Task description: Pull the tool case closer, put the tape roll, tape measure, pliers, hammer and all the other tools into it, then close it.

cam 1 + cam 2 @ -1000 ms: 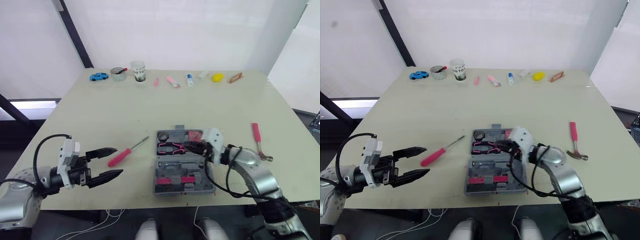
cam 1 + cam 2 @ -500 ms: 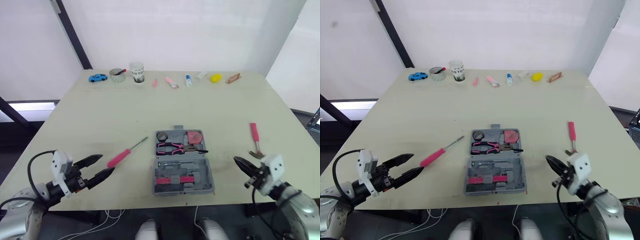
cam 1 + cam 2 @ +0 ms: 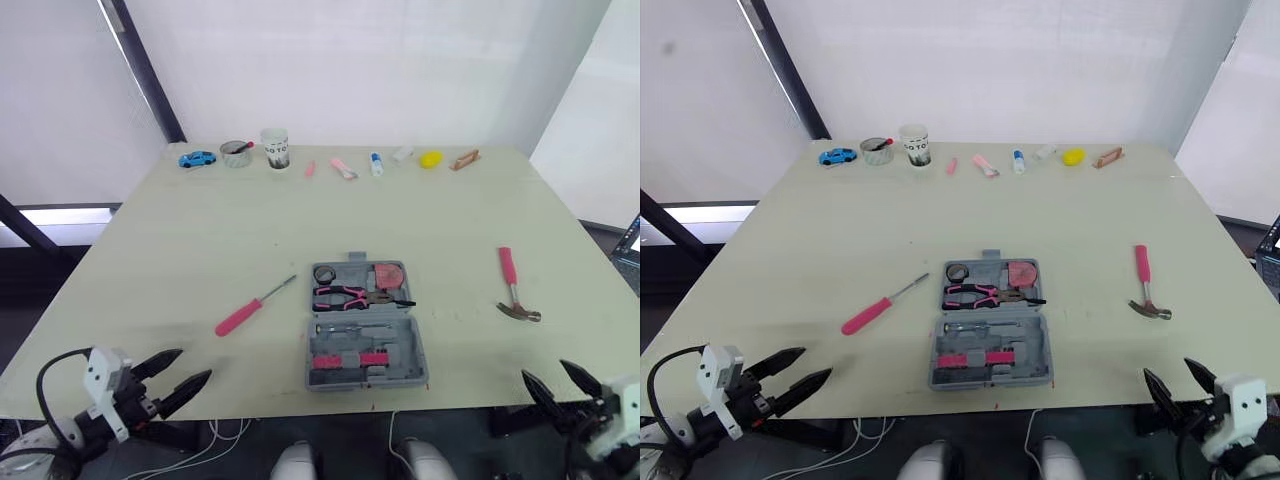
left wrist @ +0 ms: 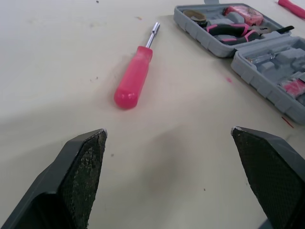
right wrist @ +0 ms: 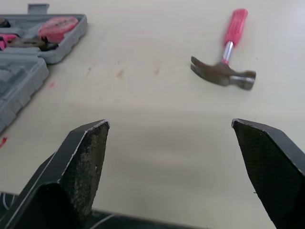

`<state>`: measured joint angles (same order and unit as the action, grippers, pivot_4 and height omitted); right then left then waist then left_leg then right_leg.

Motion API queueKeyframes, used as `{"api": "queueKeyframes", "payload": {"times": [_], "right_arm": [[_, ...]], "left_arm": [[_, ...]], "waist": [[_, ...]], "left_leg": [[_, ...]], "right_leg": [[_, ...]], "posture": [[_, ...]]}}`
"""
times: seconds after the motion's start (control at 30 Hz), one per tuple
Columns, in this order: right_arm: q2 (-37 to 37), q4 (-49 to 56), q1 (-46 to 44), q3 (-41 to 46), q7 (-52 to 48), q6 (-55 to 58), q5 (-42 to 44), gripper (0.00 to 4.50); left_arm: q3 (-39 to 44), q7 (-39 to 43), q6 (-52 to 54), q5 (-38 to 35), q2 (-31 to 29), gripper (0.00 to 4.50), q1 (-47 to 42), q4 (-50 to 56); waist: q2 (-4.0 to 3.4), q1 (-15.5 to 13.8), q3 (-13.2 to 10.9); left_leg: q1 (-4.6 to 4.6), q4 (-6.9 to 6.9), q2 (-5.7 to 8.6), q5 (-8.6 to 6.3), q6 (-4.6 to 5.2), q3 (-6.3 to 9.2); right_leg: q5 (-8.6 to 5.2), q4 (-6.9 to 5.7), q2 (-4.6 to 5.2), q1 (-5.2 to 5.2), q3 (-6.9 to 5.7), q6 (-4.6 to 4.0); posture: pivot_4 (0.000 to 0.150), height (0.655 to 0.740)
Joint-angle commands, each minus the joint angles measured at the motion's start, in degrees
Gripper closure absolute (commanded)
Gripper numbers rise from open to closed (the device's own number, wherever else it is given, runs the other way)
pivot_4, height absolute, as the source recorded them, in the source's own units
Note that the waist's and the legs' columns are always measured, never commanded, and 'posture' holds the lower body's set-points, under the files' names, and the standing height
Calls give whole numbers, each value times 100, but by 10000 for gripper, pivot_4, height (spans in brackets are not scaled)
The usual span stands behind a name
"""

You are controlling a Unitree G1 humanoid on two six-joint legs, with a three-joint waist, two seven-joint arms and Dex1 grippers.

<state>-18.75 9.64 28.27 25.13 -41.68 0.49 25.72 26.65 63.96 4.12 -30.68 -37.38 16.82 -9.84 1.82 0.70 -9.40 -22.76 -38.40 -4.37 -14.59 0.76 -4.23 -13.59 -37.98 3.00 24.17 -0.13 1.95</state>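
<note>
- The left gripper (image 3: 196,363) is held open and empty, low at the near edge of the table (image 3: 200,230). It is pointed towards the screwdriver (image 3: 255,305), which is judged a ready stance for a reach to that tool.
- The right gripper (image 3: 543,369) is likewise spread wide with nothing in it, just off the near edge. The hammer (image 3: 513,285) is framed ahead of it between the fingers in the right wrist view.
- The case (image 3: 365,325) is laid open and flat close to the near edge, between the two arms, so the pulling step is judged done.
- In its far half the pliers (image 3: 350,294) are laid across. Beyond them a pink disc is taken for the tape measure (image 3: 388,274), and a dark ring in the corner for the tape roll (image 3: 325,272).
- The screwdriver is left on the table well to the left of the case and the hammer well to the right, neither touching it. Each is thus placed on the side of the nearer arm.
- The near half is filled with grey moulded slots, a metal piece and pink pieces. What these are cannot be made out.
- A row of small items (image 3: 345,168) is set along the far edge, among them a toy car (image 3: 197,158) and a cup (image 3: 275,145). Most are too small to be identified, and whether any count as tools cannot be told.
</note>
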Motion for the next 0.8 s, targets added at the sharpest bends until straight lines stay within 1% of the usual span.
{"api": "queueKeyframes", "payload": {"times": [0.03, 0.3, 0.4, 0.57, 0.67, 0.8], "right_arm": [[-64, 117, -178, 74, 219, 11, 71, 1176], [-456, 166, -1100, -89, 999, 904, -141, 1176], [-628, 0, -1601, -202, 1357, 1387, -275, 1176], [-831, -288, -2423, -300, 1653, 2262, -199, 1176], [-1056, -867, -3107, -393, 1664, 2764, -205, 1176], [-1236, -1760, -3953, -555, 1699, 2886, -406, 1176]], "left_arm": [[143, 35, -54, -114, -98, 0, -103, 228], [-388, 393, 134, -54, -453, 0, -745, 864], [-664, 474, 381, -144, -545, 0, -1051, 1252], [-1098, 598, 874, -331, -686, 0, -1522, 1873], [-1472, 702, 1339, -544, -800, 0, -1999, 2265], [-1760, 758, 1766, -727, -890, 0, -2462, 2599]], "waist": [[-2, 3, 4], [-12, -14, 9], [-14, -9, 9], [-15, 3, 10], [-18, 4, 8], [-19, 12, 6]], "left_leg": [[1, 0, 0, 0, 0, 1], [-5, 1, 5, 0, 1, -10], [-5, 4, 5, 0, 1, -7], [-7, 4, 7, 1, 2, -9], [-9, 10, 7, 1, 3, -3], [-9, 0, 9, 2, 4, -7]], "right_leg": [[0, 0, 0, 0, 0, 0], [13, 3, 1, 0, -2, -22], [13, 3, -3, 0, -2, -23], [14, 3, -7, 0, 2, -23], [14, 4, -15, 0, 3, -23], [18, 3, -15, -2, 11, -17]], "posture": [[1500, 7400], [1500, 7400], [1500, 7400], [1500, 7400], [1500, 7400], [1500, 7400]]}}
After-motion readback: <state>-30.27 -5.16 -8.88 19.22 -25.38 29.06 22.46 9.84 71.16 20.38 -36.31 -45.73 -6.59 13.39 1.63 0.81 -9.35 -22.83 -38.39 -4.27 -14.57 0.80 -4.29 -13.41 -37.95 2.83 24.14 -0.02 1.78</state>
